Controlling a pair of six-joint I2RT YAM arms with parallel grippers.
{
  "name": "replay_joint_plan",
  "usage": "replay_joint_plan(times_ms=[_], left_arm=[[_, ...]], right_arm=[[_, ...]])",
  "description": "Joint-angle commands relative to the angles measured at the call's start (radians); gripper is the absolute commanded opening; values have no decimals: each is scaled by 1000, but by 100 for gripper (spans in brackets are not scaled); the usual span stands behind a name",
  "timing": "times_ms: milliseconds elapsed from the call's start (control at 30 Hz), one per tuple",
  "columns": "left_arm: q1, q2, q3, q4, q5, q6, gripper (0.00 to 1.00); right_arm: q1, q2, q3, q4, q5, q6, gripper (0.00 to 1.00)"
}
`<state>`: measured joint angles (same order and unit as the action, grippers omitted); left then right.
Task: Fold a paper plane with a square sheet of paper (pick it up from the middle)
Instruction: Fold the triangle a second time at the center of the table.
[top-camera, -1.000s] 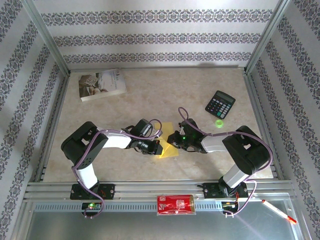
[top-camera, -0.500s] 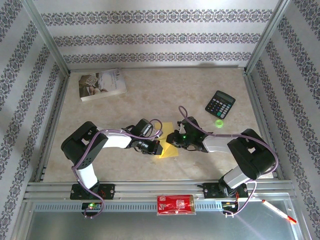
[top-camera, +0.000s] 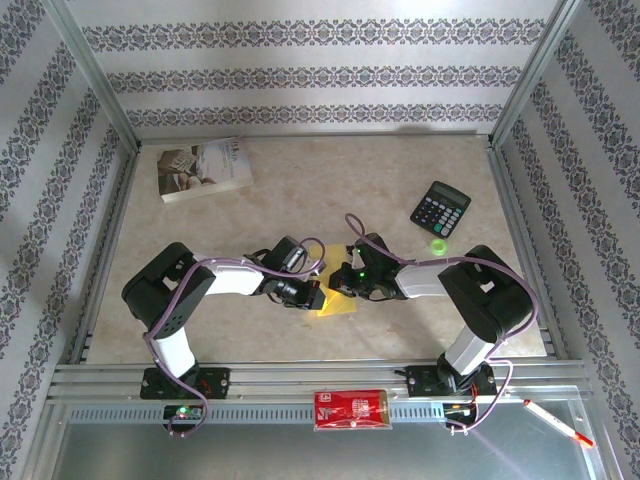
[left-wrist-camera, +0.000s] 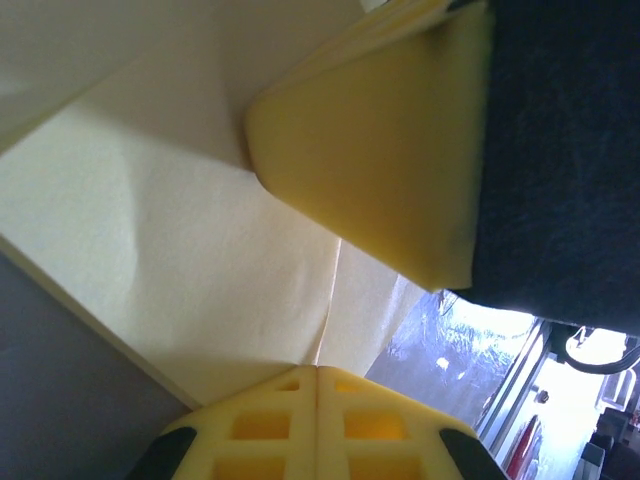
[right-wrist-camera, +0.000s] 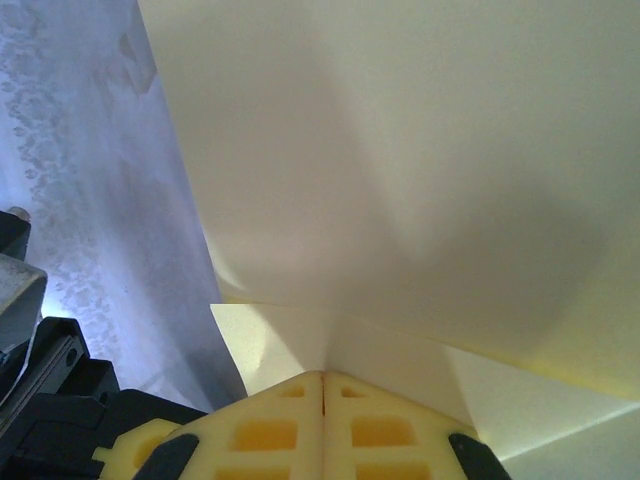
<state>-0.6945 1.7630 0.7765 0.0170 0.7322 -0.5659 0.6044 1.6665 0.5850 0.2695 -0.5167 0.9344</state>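
Note:
The yellow sheet of paper (top-camera: 339, 303) is folded and held just above the table's middle, between my two grippers. My left gripper (top-camera: 317, 294) is shut on its left side; in the left wrist view the jaws (left-wrist-camera: 318, 372) meet on a crease of the paper (left-wrist-camera: 200, 250), and a yellow pad (left-wrist-camera: 380, 150) of the other gripper stands close above. My right gripper (top-camera: 346, 284) is shut on the paper's right side; in the right wrist view the jaws (right-wrist-camera: 322, 378) pinch layered folds of the paper (right-wrist-camera: 400, 150). No finished paper plane is in sight.
A white printed book (top-camera: 203, 168) lies at the back left. A black calculator (top-camera: 441, 209) and a small green object (top-camera: 438, 246) sit at the right. A red packet (top-camera: 350, 409) and a pen (top-camera: 558, 422) rest on the front rail.
My right gripper has moved left, closer to the left gripper, and its arm has swung inward. Less of the yellow paper shows between them. The left arm has hardly moved.

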Motion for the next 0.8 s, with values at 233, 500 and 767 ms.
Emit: replay_joint_plan(times_ms=[233, 500, 767], left_arm=[[-11, -71, -25, 161, 15, -157, 10], [-16, -4, -2, 143, -33, -157, 0], [-28, 38, 14, 138, -23, -162, 0]], right_arm=[[12, 57, -99, -97, 103, -18, 0], [17, 59, -115, -94, 121, -6, 0], [20, 67, -119, -98, 126, 2, 0]])
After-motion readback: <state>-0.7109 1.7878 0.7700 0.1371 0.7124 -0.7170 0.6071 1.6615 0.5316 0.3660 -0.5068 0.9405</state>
